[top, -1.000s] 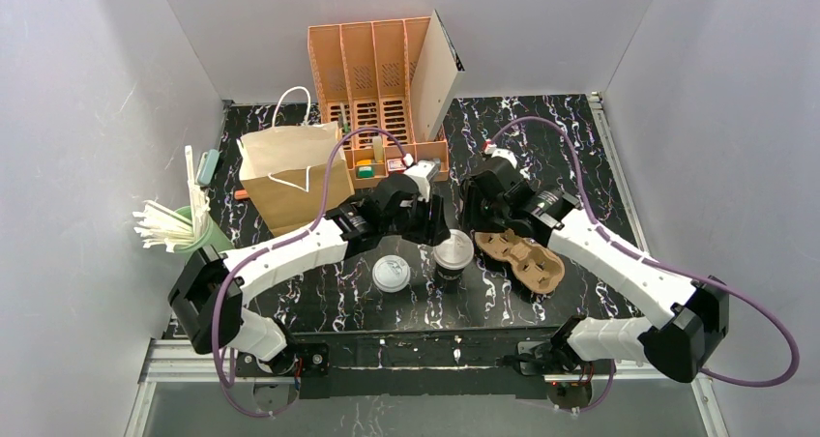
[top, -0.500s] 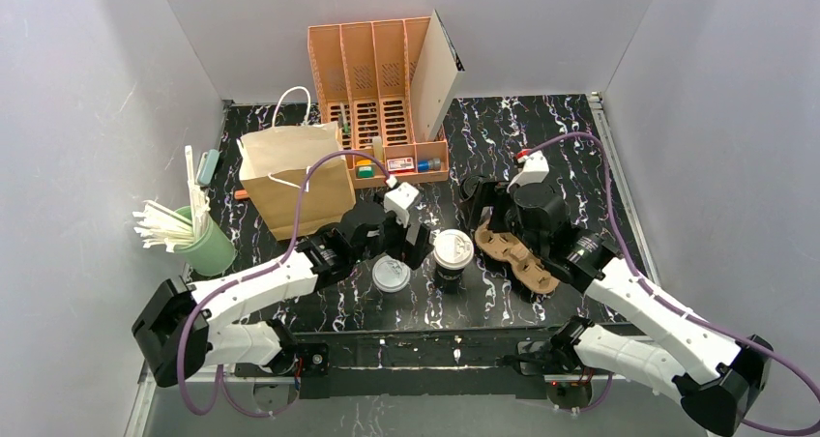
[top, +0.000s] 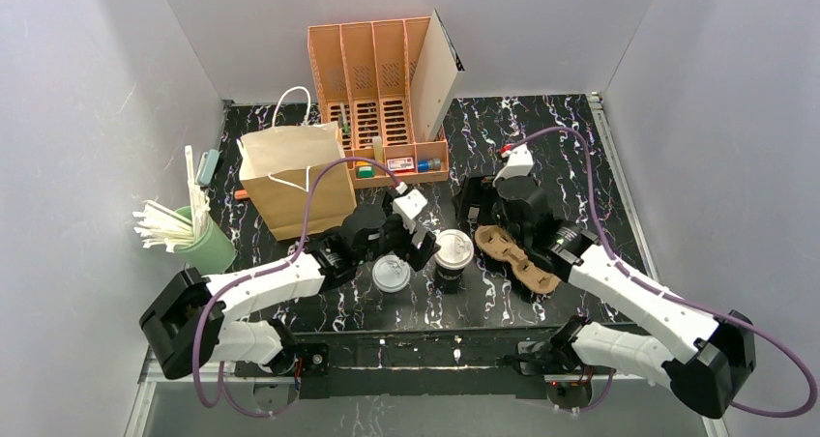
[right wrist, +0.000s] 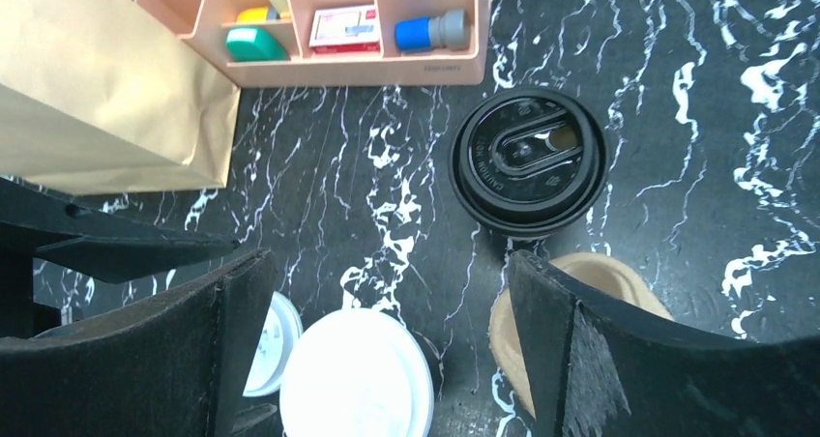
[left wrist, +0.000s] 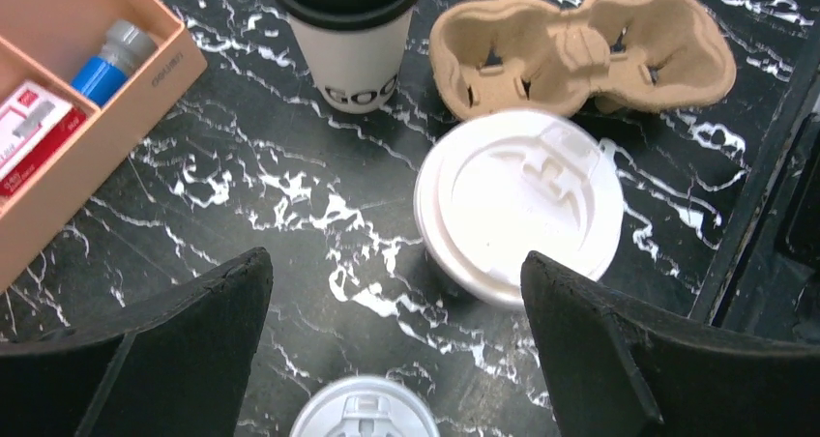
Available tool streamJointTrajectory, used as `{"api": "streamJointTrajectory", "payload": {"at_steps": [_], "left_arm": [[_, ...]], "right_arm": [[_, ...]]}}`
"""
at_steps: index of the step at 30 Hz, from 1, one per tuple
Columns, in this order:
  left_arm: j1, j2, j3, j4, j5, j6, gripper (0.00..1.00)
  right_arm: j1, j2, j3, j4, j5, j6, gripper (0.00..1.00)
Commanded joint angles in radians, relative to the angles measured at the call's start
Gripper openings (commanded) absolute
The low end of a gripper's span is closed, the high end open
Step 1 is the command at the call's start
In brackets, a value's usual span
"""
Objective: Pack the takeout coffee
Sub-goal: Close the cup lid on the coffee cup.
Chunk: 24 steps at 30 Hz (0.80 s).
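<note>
Both pincers are released and grasping nothing. On my left wrist feed the left pincer [left wrist: 395, 268] hangs wide over the marbled tabletop [top: 483, 118], one dark finger [left wrist: 184, 350] in each lower corner. On the right wrist feed the right pincer [right wrist: 387, 263] is spread just as wide above the same patch.

The coffee cup [left wrist: 346, 45] stands upright on the tabletop, free of both pincers, with its black lid [right wrist: 530, 161] seated on top. From the left wrist I see its white side with dark lettering. From the right wrist I look straight down on the lid. It sits between the orange organizer [right wrist: 387, 60] and the brown cup carrier [left wrist: 580, 50], close beside the carrier. In the overhead view the right arm covers it, so I cannot place it there.

A second, white-lidded cup [top: 453, 253] stands just left of the carrier, between the two pincers. A flat white lid [top: 391, 275] lies on the tabletop near it, under the left arm's wrist.

The paper bag [top: 295, 176] stands open and upright to the left of the organizer. A green cup [top: 208, 248] of white straws sits at the far left edge, well apart from the rest.
</note>
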Motion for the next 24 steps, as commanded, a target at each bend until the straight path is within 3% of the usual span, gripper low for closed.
{"api": "streamJointTrajectory", "payload": {"at_steps": [1, 7, 10, 13, 16, 20, 24], "left_arm": [[-0.003, -0.080, -0.099, 0.067, -0.018, 0.017, 0.98], [-0.004, -0.150, -0.181, 0.174, -0.064, 0.050, 0.98], [-0.002, -0.161, -0.200, 0.206, -0.190, 0.042, 0.98], [0.007, -0.161, -0.228, 0.237, -0.303, 0.018, 0.98], [0.058, -0.158, -0.251, 0.264, -0.316, -0.058, 0.98], [0.151, -0.128, -0.264, 0.303, -0.266, -0.156, 0.98], [0.173, -0.060, -0.225, 0.309, -0.222, -0.162, 0.98]], "right_arm": [[0.003, 0.013, 0.030, 0.032, -0.069, -0.031, 0.98], [0.003, -0.001, -0.140, 0.487, -0.175, -0.082, 0.98], [0.005, 0.068, -0.164, 0.653, -0.183, -0.137, 0.98], [0.007, 0.163, -0.127, 0.707, -0.168, -0.193, 0.98], [0.008, 0.215, -0.073, 0.674, -0.109, -0.201, 0.98], [0.009, 0.252, -0.062, 0.690, -0.129, -0.181, 0.98], [0.011, 0.263, -0.111, 0.806, -0.109, -0.153, 0.98]]}}
